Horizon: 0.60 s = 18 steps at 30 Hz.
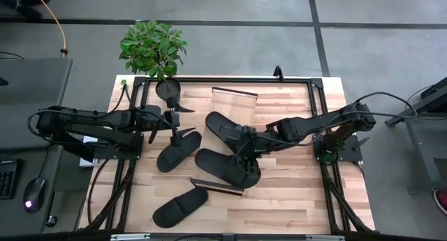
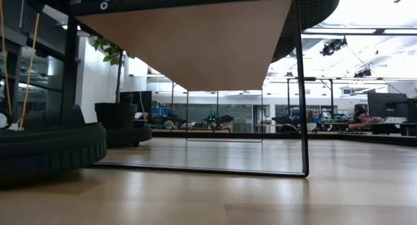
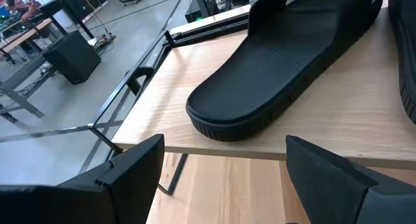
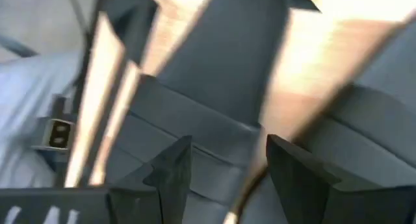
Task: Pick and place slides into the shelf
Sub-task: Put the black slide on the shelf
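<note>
The shelf (image 1: 234, 94) runs down the middle of the table. Two black slides lie across its plank top: one toward the far end (image 1: 225, 126) (image 3: 286, 62), one toward the near end (image 1: 227, 168). A third slide (image 1: 178, 150) lies flat on the table left of the shelf, and another (image 1: 180, 206) lies near the front edge. My right gripper (image 1: 246, 142) (image 4: 224, 159) hovers open between the two shelf slides, slanting down, its fingers apart over a slide's ribbed strap (image 4: 208, 130). My left gripper (image 1: 183, 121) (image 3: 224, 178) waits open left of the shelf.
A potted plant (image 1: 155, 49) stands at the table's far left corner. A dark metal frame (image 1: 318, 87) rims the table. In the low view the shelf's underside (image 2: 195, 42) and thin legs (image 2: 301, 88) stand close. Bare wood lies at the near right (image 1: 307, 199).
</note>
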Motion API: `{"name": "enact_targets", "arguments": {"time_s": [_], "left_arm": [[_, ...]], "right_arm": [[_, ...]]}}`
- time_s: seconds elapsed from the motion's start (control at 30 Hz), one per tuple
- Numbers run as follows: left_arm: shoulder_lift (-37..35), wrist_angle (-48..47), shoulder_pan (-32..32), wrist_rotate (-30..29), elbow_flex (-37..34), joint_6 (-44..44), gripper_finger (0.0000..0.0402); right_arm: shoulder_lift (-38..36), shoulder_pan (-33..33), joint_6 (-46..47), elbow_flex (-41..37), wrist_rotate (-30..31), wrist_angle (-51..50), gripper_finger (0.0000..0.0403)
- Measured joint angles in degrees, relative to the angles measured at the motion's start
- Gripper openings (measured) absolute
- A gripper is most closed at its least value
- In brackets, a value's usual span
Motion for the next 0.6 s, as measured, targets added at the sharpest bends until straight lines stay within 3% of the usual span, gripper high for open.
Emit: {"name": "enact_targets", "arguments": {"time_s": [0.4, 0.6], "left_arm": [[0.0, 0.0, 0.0, -0.7, 0.0, -0.2, 0.0303], [0.0, 0.0, 0.0, -0.7, 0.0, -0.2, 0.0303]], "right_arm": [[0.0, -1.0, 1.0, 0.0, 14.4, -5.7, 0.0188], [-0.1, -0.9, 2.6, 0.0, 11.9, -8.4, 0.0188]]}}
